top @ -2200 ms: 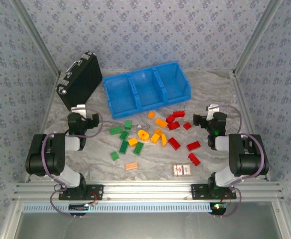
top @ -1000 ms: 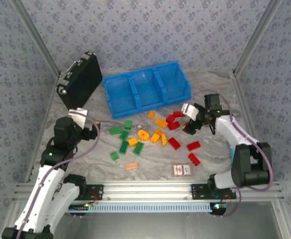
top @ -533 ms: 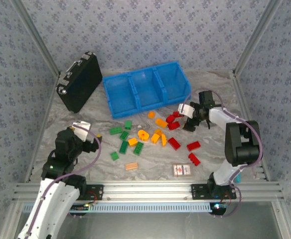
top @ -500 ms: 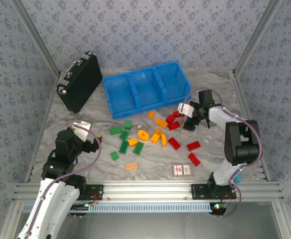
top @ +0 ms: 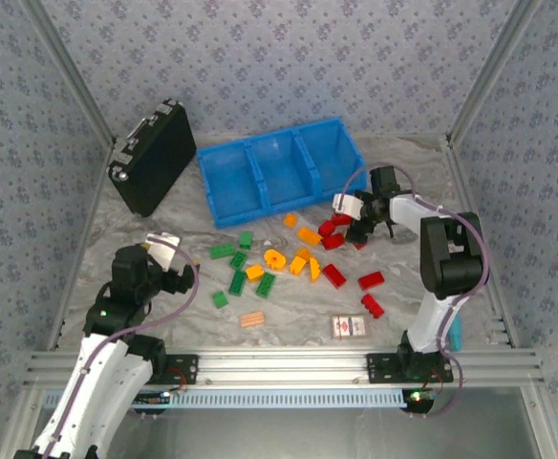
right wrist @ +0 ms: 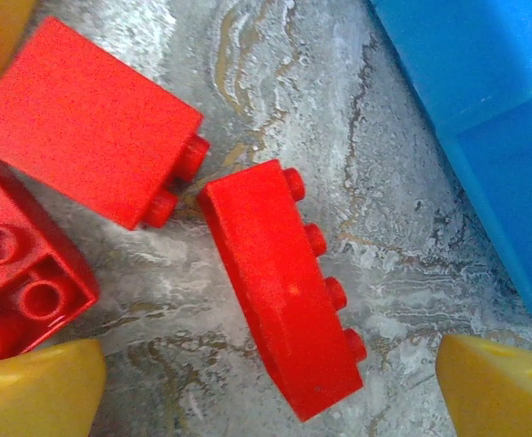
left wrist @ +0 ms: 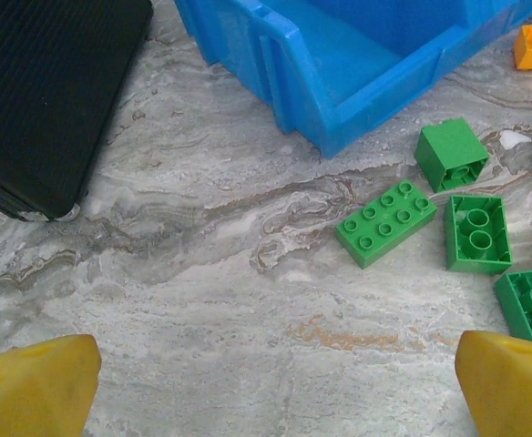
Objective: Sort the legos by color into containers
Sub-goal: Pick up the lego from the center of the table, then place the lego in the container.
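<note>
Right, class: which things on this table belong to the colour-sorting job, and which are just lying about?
Job:
red legos
orange-yellow legos
green legos
blue three-bin tray

Lying about:
black case
tan ridged piece
white red-printed card

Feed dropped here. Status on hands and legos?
Left hand open, near green legos. Right hand open over long red lego. Blue bins empty. Nothing blocking.

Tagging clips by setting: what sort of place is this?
Probably a lab robot cell: left arm and right arm bolted to an aluminium rail, patterned panels enclosing the table, legos staged beside a blue tray.
</note>
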`<state>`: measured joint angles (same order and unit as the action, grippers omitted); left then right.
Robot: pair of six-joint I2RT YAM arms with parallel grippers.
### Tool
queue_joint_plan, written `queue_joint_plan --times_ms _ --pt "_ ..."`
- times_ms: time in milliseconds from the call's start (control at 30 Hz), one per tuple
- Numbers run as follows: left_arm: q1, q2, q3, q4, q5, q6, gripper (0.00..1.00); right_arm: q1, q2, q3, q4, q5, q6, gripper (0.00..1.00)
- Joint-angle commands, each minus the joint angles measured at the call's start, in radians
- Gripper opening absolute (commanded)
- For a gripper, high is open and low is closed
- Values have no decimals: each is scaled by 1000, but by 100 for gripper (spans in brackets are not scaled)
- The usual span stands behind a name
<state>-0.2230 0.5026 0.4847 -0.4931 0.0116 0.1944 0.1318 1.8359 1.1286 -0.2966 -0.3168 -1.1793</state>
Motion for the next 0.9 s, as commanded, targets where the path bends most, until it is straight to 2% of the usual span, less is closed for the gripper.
queue_joint_plan --times_ms 0,167,533,767,867 --pt "-6 19 6 24 23 17 100 5 42 46 -11 20 -22 93" --pt "-6 39 3 30 28 17 100 13 86 100 -30 37 -31 86" --pt "-6 60 -4 41 44 30 100 26 145 161 -115 44 -60 58" --pt "-6 60 -7 46 48 39 100 32 151 162 -131 48 -65 45" --pt "-6 58 -8 47 48 40 100 35 146 160 -139 53 -64 36"
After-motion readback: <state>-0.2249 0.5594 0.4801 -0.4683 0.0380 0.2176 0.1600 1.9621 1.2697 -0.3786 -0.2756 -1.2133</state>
